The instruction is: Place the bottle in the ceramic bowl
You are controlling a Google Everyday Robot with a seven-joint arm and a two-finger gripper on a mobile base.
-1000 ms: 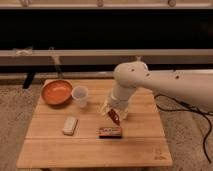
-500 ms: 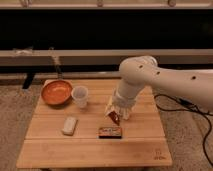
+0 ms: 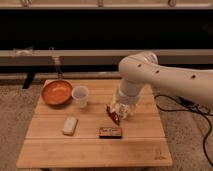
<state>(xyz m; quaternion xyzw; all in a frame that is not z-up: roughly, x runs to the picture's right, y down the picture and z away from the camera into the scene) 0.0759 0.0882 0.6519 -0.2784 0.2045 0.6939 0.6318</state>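
Arm: white smooth-shelled arm (image 3: 165, 75), reaching in from the right, bent downward.
Tool: pale tool (image 3: 120, 111), at the arm's lower end, pointing down.

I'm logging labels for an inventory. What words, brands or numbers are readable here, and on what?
Dark bar: label too blurred to read.
Table, near corner: mark too small to read.
No other text shows; the claw hangs by the red packet at mid-table.
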